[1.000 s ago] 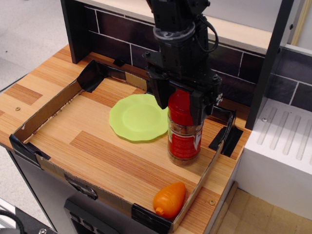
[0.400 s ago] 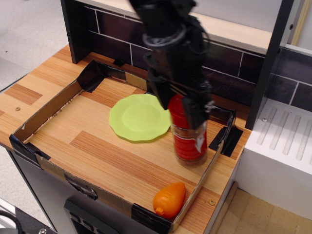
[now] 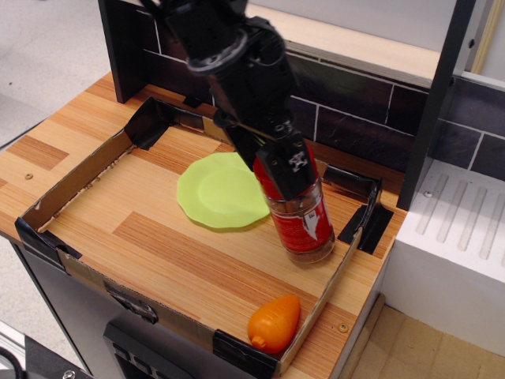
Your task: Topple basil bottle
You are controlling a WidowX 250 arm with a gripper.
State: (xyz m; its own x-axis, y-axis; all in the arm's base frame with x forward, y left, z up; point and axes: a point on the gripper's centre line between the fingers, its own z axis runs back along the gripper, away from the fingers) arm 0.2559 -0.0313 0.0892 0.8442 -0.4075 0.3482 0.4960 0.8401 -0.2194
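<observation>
Bottle mid-tip near the right edge of the worktop, not down yet.

Your black gripper [image 3: 284,170] is clenched on the red cap end of the clear cylindrical basil bottle with the red-and-white label [image 3: 301,223]. Its long axis leans top-left, base planted toward the right cardboard wall [image 3: 335,280], just right of the lime green plate [image 3: 221,189]. I'd say pushing on toward the plate side finishes it; the orange toy carrot [image 3: 274,322] sits clear at the front-right corner.

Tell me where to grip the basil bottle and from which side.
Grip the basil bottle at its red cap end, from above and the left. It tilts with the top toward the green plate; the gripper already covers that end, and the tray wall crowds its base.
</observation>
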